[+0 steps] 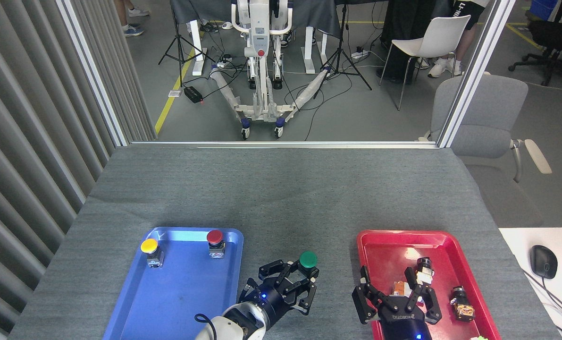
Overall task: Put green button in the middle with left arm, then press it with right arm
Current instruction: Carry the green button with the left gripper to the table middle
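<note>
The green button shows its glossy round cap above the bare grey cloth of the middle, between the two trays. My left gripper reaches in from the lower centre and is shut on the button's base, which its fingers hide. Whether the button touches the cloth I cannot tell. My right gripper hovers over the near part of the red tray with its fingers spread open and nothing between them.
The blue tray on the left holds a yellow button and a red button. Small parts lie in the red tray. A white desk with a mouse stands right of the table.
</note>
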Tool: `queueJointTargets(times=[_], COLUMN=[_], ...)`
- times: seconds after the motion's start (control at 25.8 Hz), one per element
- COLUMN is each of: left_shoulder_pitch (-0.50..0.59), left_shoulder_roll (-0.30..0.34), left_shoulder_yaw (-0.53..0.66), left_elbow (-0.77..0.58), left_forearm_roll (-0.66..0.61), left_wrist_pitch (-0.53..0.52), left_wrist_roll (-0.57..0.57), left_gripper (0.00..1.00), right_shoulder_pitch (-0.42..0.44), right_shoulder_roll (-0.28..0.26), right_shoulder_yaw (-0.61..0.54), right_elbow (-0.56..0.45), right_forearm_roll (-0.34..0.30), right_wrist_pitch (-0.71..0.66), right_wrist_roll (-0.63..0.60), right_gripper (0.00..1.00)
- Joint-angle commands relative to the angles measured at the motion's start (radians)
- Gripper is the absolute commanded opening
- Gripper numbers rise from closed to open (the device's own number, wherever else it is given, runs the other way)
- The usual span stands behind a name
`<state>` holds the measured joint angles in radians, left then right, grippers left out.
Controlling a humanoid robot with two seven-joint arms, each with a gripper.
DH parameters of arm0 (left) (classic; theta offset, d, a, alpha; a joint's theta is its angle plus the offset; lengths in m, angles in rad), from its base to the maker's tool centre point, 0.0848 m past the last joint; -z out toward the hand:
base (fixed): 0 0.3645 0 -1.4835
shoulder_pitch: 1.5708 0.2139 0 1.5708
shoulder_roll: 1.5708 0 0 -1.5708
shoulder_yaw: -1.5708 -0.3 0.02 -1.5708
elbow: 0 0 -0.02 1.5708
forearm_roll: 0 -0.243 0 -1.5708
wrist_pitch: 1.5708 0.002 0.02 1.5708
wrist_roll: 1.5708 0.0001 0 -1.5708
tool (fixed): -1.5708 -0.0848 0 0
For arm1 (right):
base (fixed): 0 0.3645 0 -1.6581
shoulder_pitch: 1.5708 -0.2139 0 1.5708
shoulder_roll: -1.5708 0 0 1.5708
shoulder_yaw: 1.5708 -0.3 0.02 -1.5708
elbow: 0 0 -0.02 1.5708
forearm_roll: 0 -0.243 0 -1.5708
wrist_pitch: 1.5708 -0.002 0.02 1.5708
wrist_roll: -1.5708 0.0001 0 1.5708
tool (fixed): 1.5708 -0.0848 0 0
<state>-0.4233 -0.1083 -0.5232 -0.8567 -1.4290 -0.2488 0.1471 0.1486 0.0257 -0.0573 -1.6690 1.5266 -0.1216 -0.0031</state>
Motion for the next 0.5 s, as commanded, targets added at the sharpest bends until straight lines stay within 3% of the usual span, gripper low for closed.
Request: queueJointTargets(times=[0.0, 0.47], left_shoulder_pitch=[-0.006, -0.025], left_shoulder_roll=[-0.014, -0.027], left_shoulder_yaw=[-0.009, -0.006], left_elbow=[0.056, 0.146], left_forearm_roll=[-0.004, -0.001], left_wrist_pitch=[0.056, 0.066], left_wrist_roll=[0.006, 0.009], left_gripper=[0.0, 0.0], right_shoulder_pitch=[0.003, -0.006], right_shoulder_roll=[0.0, 0.003], right_shoulder_yaw=[0.001, 0.001], right_elbow=[0.0, 0.003], right_forearm_roll=[0.0, -0.006], right_wrist_pitch=[-0.001, -0.001], right_wrist_roll=[0.0, 0.002], right_gripper=[1.0, 1.0])
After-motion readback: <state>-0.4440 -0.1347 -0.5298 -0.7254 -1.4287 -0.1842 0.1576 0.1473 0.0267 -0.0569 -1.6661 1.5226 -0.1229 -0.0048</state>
